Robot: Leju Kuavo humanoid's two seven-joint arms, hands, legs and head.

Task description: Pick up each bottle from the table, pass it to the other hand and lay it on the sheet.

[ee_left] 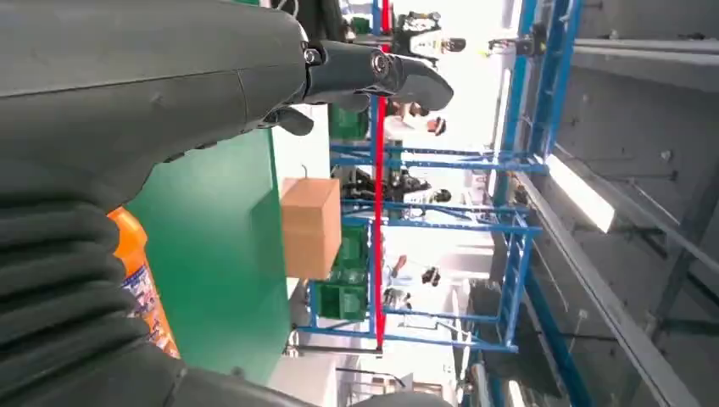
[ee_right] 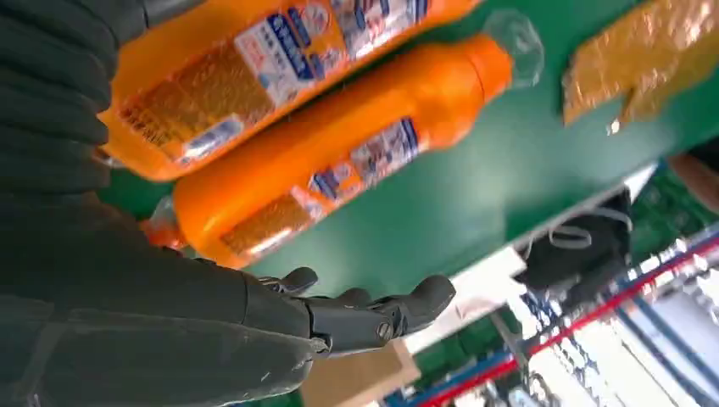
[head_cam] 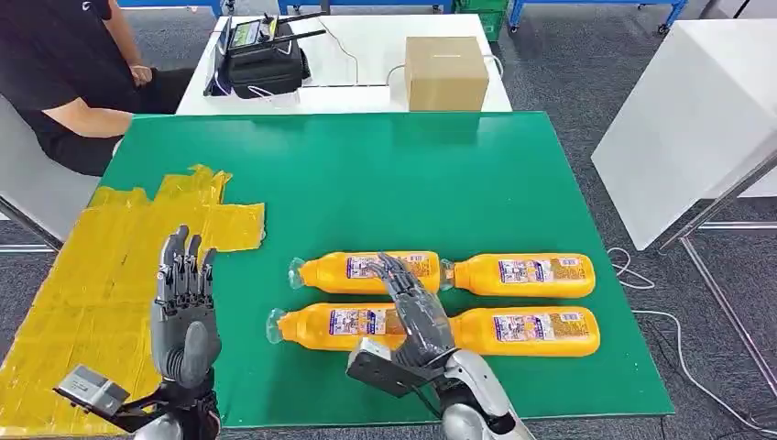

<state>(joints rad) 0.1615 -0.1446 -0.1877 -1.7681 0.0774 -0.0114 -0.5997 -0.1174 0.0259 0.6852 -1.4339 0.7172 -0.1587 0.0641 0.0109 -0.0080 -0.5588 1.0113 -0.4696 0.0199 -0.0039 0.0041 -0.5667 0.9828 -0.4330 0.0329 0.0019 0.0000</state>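
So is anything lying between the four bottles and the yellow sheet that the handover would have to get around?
Nothing visible. Bare green table separates the nearest bottle caps from the yellow sheet. The left hand is raised, open, over the sheet's edge, and the right hand is spread over the left pair of bottles.

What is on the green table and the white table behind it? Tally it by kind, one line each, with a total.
Orange bottles, lying on the green table: 4
Yellow sheet: 1
Cardboard box: 1
Black bag: 1
Total: 7
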